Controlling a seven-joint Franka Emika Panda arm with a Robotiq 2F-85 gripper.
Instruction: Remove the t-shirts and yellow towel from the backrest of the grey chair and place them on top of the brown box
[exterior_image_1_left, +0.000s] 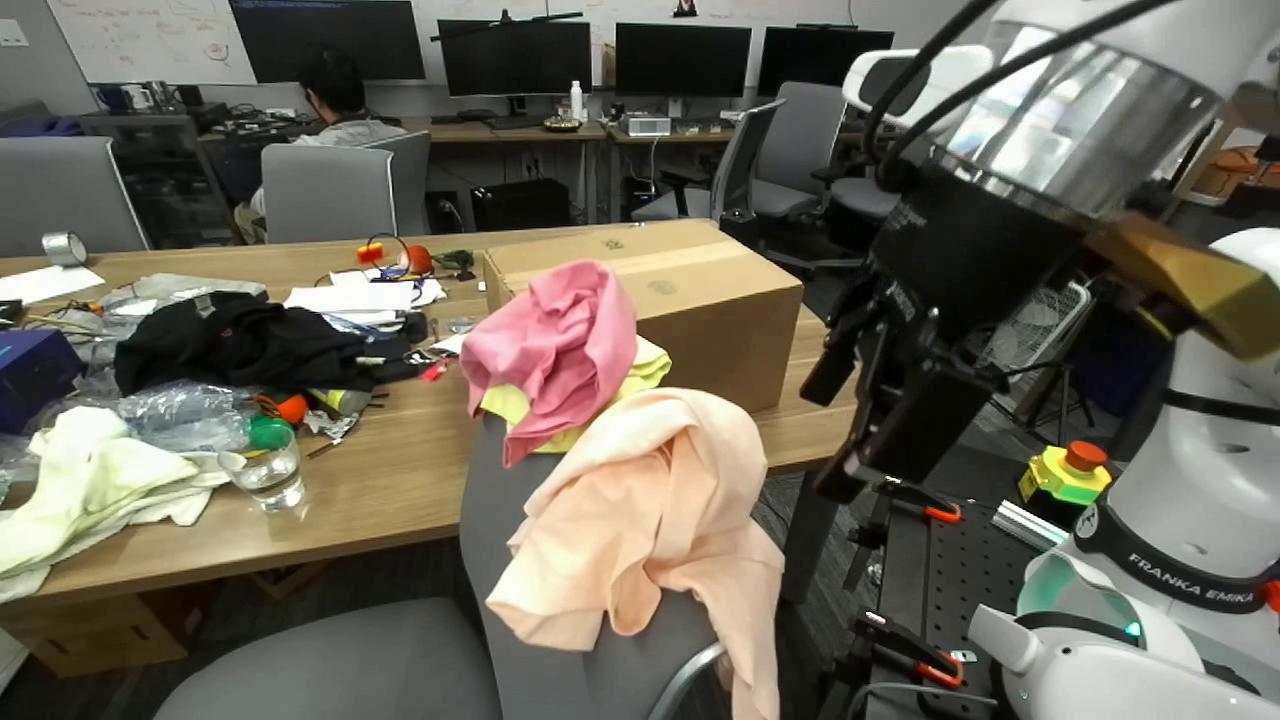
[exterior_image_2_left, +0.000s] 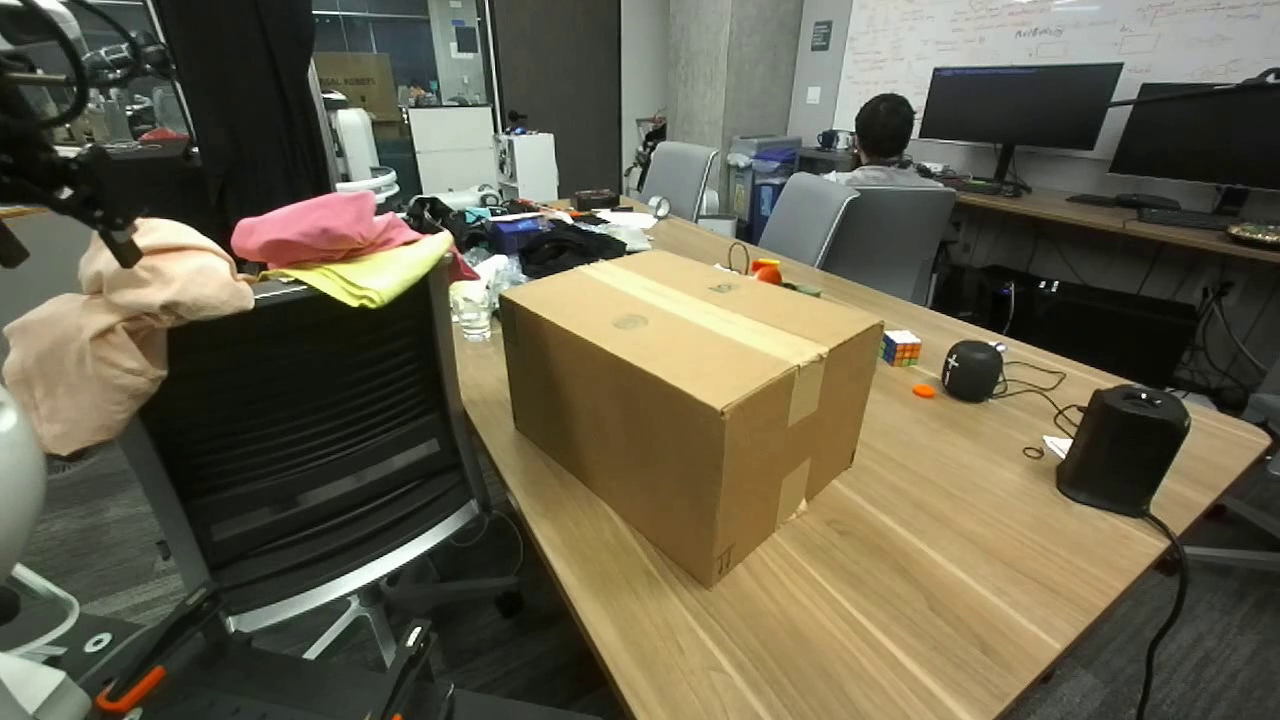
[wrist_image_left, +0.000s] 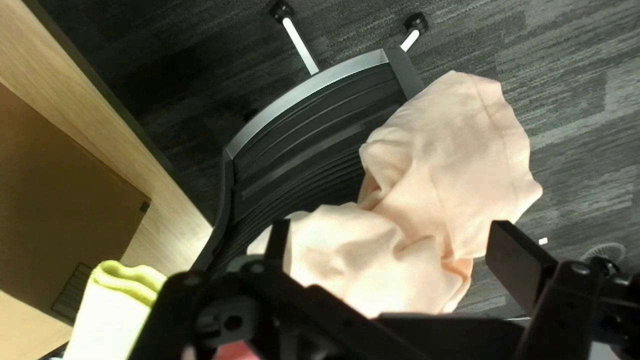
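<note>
1. your gripper (wrist_image_left: 389, 245) is gaping wide, empty, near the chair backrest (exterior_image_2_left: 320, 410).
2. peach cloth (exterior_image_1_left: 640, 520), pink cloth (exterior_image_1_left: 560, 340) and yellow towel (exterior_image_2_left: 375, 272) are draping over it.
3. brown box (exterior_image_2_left: 620, 400) is standing on the table (exterior_image_2_left: 900, 570).

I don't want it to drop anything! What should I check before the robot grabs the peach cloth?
Is the gripper open? Ok: its fingers stand apart.
Is the peach cloth lined up? Ok: part of it shows between the fingers in the wrist view.
Is all of it between them? Not ok: much of it hangs outside.
Is the gripper low enough to pinch it? Cannot tell from these views.
Is it free of the yellow towel? Cannot tell: they lie close together on the chair backrest.
Is the brown box shut? Ok: its top is taped closed.
</note>
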